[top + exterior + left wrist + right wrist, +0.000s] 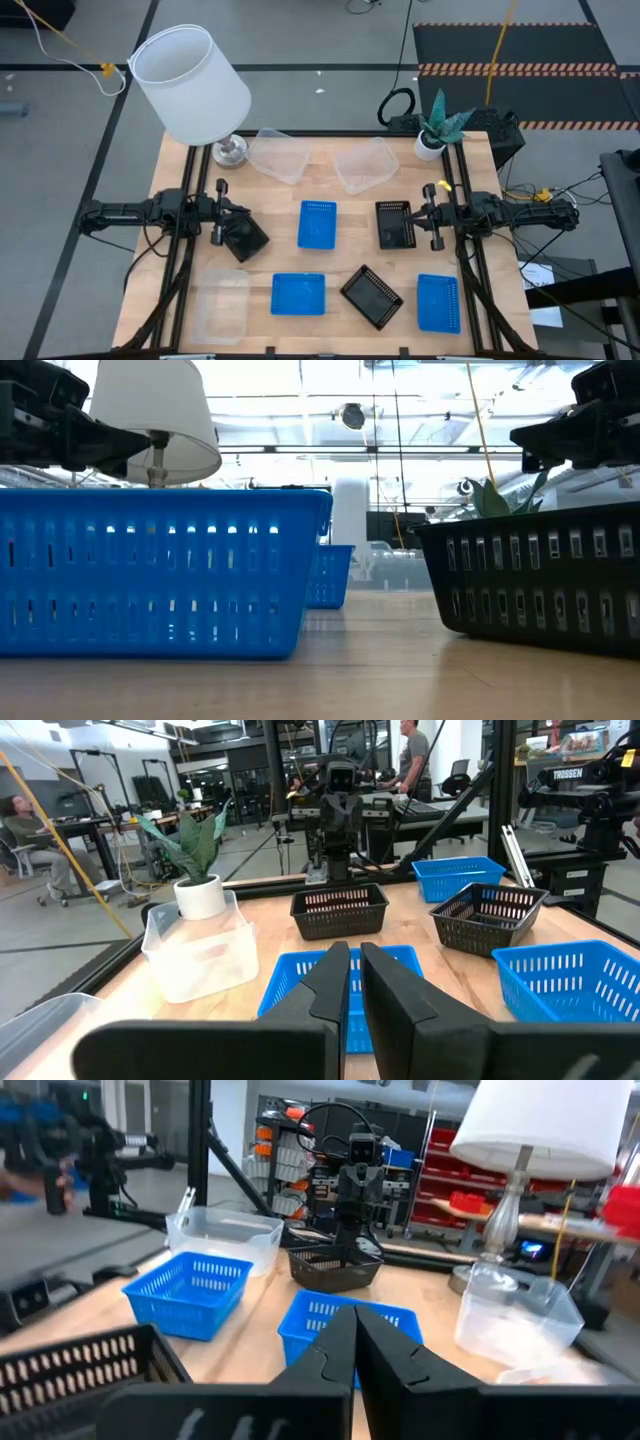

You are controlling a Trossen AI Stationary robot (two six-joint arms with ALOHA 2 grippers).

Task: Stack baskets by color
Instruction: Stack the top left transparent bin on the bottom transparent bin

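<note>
Above the wooden table (350,215), the left gripper (222,225) is near a black basket (245,238). The other black baskets (395,223) are lying rightward, nearer the clenched, empty right gripper (432,215).

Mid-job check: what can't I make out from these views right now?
- Whether the left end effector touches the black basket beside it: high view, the arm overlaps it.
- Front clear basket's holes: high view, too faint.
- Right end effector: low view, cut off by the picture's edge.
</note>
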